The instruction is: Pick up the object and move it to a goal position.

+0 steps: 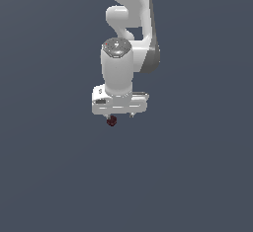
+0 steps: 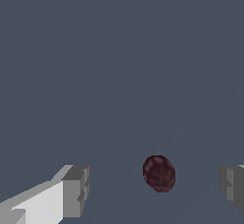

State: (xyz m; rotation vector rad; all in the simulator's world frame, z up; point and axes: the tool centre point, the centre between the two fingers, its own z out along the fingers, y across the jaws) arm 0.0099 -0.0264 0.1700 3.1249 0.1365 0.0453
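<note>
Object [image 2: 159,173] (maroon lump) sits between the two fingers [image 2: 76,191], touching neither, nearer one pad than the other per wrist view. Gripper [image 1: 119,115] spread wide, holding nothing. Exterior view: arm [image 1: 118,68] pointing straight down, object [image 1: 111,121] just under the hand, towards exterior view's left side.
</note>
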